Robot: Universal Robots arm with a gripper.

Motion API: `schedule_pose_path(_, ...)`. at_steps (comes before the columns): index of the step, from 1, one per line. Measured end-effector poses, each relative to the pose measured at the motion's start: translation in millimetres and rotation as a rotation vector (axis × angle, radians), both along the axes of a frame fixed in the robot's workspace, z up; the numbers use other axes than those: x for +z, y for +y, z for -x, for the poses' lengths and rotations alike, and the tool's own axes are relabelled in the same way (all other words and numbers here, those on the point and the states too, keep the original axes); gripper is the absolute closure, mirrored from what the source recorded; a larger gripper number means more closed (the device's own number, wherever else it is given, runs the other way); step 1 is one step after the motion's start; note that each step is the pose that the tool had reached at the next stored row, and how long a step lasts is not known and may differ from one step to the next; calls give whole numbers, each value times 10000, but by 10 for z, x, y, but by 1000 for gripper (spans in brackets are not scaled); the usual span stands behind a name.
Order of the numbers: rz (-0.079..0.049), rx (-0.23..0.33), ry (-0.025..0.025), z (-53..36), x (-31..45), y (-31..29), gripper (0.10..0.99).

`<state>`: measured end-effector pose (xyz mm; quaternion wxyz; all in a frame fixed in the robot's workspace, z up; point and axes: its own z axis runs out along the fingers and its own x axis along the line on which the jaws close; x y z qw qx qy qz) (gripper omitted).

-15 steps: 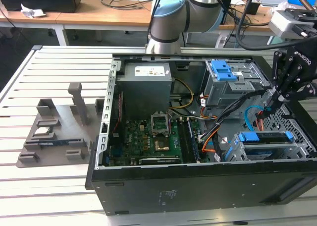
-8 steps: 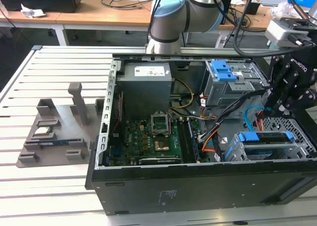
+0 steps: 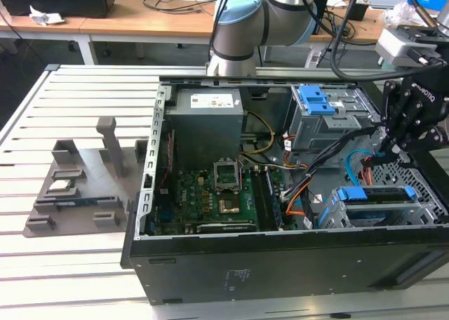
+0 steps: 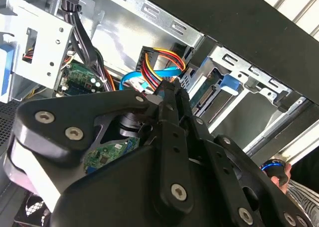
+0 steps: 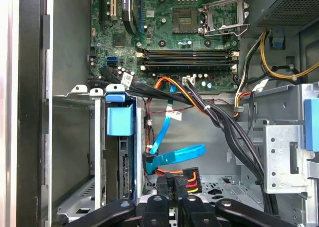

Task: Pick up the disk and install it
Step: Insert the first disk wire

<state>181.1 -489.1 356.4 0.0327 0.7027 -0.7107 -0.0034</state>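
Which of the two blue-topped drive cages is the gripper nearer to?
The lower cage at the case's front edge, holding the disk. The gripper hangs just above it; the other cage sits farther back.

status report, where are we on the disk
gripper low inside case, at coloured-wire plug. disk sits in drive cage alongside. cable bundle crosses close by.

Blue-framed disk [image 3: 374,194], green motherboard [image 3: 210,194], black case [image 3: 280,264].

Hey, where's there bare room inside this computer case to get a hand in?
Free: the bare case floor between the disk in its cage and the grey drive cage. Crowded: over the gripper, where the blue cable and black cable bundle cross.
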Motion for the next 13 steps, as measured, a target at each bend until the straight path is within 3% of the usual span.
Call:
schedule_pose_path(2,0,-1,0,0,0,-21,918)
schedule_pose_path(8,62,-1,-1,0,-10,-303,918)
schedule_pose_path(13,91,-3,1,0,-79,-340,918)
